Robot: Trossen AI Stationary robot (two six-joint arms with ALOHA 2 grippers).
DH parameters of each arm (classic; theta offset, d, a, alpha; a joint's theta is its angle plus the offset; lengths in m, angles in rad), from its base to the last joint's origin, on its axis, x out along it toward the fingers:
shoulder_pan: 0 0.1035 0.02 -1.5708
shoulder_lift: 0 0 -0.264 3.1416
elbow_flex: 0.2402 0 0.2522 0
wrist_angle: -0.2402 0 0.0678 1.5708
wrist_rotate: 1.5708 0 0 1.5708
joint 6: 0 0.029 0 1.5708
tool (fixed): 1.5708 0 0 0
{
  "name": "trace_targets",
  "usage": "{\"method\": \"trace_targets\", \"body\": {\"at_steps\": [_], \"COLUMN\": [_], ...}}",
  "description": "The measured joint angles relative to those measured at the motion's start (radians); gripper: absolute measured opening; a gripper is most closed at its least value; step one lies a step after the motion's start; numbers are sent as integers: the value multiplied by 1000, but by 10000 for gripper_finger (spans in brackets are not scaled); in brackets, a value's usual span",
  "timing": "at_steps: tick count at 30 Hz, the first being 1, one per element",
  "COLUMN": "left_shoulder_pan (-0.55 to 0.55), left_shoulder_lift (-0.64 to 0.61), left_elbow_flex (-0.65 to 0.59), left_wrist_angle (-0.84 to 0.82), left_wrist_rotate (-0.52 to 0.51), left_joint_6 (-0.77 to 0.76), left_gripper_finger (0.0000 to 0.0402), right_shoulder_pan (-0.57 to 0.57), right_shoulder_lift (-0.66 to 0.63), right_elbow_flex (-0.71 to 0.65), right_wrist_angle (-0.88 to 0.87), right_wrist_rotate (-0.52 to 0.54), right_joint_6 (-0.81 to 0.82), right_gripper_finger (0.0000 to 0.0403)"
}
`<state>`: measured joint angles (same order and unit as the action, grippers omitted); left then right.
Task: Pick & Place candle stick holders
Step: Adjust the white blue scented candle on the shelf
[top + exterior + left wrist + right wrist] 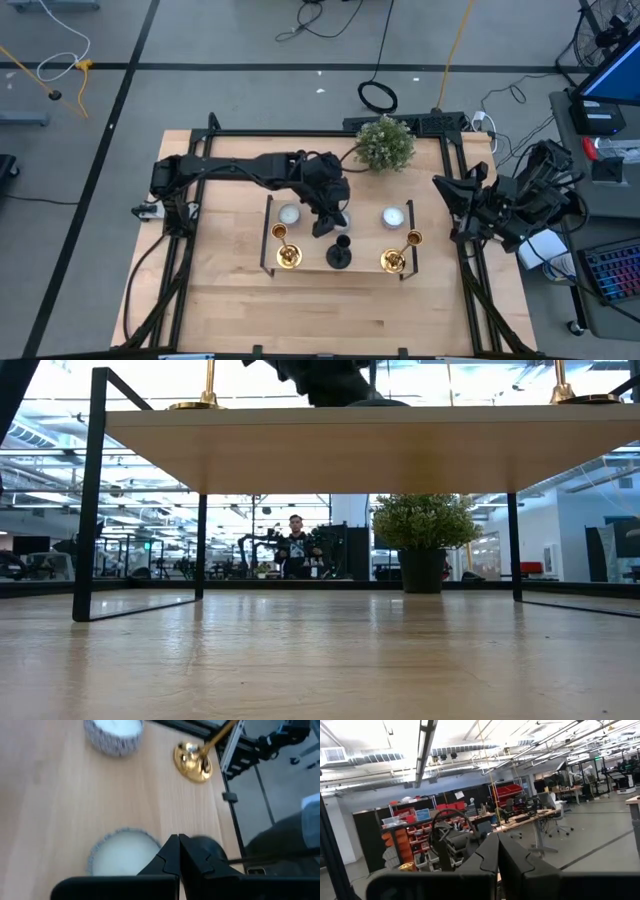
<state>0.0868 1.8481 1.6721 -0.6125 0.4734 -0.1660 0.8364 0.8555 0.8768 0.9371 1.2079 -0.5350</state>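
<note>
High view: left arm reaches across the table point(230, 300) to the wooden stand point(340, 262). The left gripper point(333, 222) hangs over the stand's middle, just behind the black candle holder point(340, 254), fingers clenched on nothing. Gold candle holders sit at either end of the stand's front edge — left gold holder point(286, 255), right gold holder point(394, 260). White candles sit behind them: one point(290, 214) at left, one point(393, 216) at right, a third point(343, 219) mostly hidden under the gripper. Potted plant point(384, 143) at the table's back edge. Right arm is parked off the table's right edge, right gripper point(462, 196) clear of everything.

Low view: looking under the stand's shelf point(360, 445). Gold bases visible on top at both ends, a dark shape mid-shelf — can't separate gripper from black holder here. Person point(296, 546) far back in the room.

Left wrist view: fingertips point(178, 851) pressed together, empty. A candle and the black holder's dark top lie just beyond them; a gold holder and another candle sit farther off.

Right wrist view: fingers point(497, 855) closed, holding nothing, aimed at the room.
</note>
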Motion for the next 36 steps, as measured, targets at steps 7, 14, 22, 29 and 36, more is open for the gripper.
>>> {"method": "trace_targets", "body": {"at_steps": [7,14,22,29,36], "left_shoulder_pan": [6,3,2,-11,-27], "left_shoulder_lift": [-2,0,0,0,22], "left_elbow_flex": [74,76,76,76,74], "left_wrist_angle": [-69,-166,-173,-172,-166], "left_wrist_rotate": [95,51,84,80,55], "left_joint_6": [16,69,62,63,67], "left_gripper_finger": [0,0,0,0,0], "right_shoulder_pan": [0,0,-23,-33,-33], "right_shoulder_lift": [0,0,0,0,0], "right_elbow_flex": [0,0,0,0,0], "right_wrist_angle": [0,0,-2,-15,-15], "right_wrist_rotate": [0,0,0,-3,-3], "right_joint_6": [3,4,14,37,39], "right_gripper_finger": [0,0,0,0,0]}}
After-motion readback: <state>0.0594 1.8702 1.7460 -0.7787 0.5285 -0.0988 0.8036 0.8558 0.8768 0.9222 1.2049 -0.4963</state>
